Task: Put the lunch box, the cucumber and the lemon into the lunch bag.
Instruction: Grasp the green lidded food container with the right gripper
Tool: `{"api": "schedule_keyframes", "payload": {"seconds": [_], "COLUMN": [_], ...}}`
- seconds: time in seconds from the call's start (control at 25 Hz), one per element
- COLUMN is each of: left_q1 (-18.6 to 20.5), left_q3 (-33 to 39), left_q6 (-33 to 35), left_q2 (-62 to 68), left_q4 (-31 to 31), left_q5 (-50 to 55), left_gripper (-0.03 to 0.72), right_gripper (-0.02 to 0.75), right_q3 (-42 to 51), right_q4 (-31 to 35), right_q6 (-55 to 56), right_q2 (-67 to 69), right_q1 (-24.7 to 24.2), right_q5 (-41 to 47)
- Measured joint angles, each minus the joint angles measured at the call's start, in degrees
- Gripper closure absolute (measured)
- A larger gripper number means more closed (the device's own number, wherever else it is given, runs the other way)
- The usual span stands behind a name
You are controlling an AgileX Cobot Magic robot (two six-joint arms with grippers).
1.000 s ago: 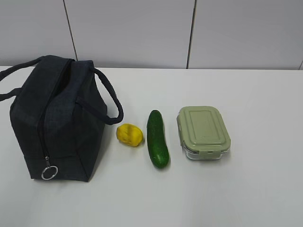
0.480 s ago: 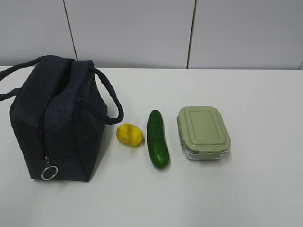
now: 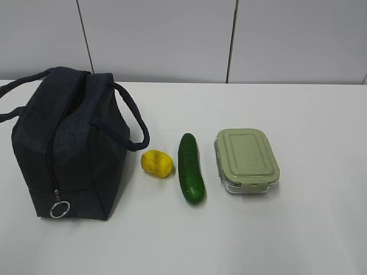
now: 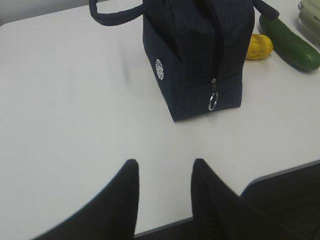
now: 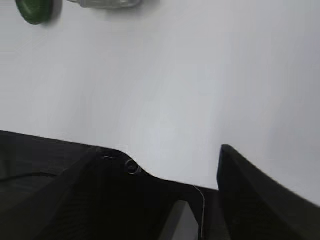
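Note:
The navy lunch bag [image 3: 69, 143] stands upright at the left, handles up, with its metal ring pull [image 3: 59, 209] low on the near end. To its right lie the yellow lemon [image 3: 156, 163], the dark green cucumber [image 3: 190, 168] and the lunch box [image 3: 246, 159] with its sage-green lid, in a row. No gripper shows in the exterior view. My left gripper [image 4: 165, 161] is open and empty over the table's near edge, facing the lunch bag [image 4: 195, 45]. My right gripper [image 5: 158, 148] is open and empty, well short of the cucumber [image 5: 34, 10] and lunch box [image 5: 107, 3].
The white table [image 3: 298, 229] ends at a grey panelled wall [image 3: 172, 40] behind. The table's front edge [image 4: 280, 172] runs just beside the left gripper's fingers. The lemon [image 4: 259, 46] and cucumber [image 4: 292, 41] lie to the right of the bag in the left wrist view.

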Motion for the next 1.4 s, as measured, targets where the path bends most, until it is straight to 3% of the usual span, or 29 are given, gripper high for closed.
{"api": "schedule_keyframes", "payload": {"seconds": [0.56, 1.04, 1.2, 1.4], "left_q1": [0.00, 0.00, 0.00, 0.00], "left_q3": [0.00, 0.00, 0.00, 0.00], "left_q6": [0.00, 0.00, 0.00, 0.00], "left_q2": [0.00, 0.00, 0.00, 0.00], "left_q4": [0.00, -0.11, -0.18, -0.32], "left_q5": [0.00, 0.00, 0.00, 0.00], "left_gripper": [0.449, 0.449, 0.449, 0.449], "right_gripper": [0.209, 0.209, 0.209, 0.209], "right_q3": [-11.49, -23.88, -25.43, -26.15], "right_q4": [19.90, 32.82, 39.69, 47.29], "right_q6": [-19.89, -29.68, -35.55, -41.98], "right_q2": [23.79, 42.14, 46.96, 52.36], "right_q1": [0.00, 0.00, -2.55, -9.50], "right_q5": [-5.20, -2.06, 1.59, 8.93]}}
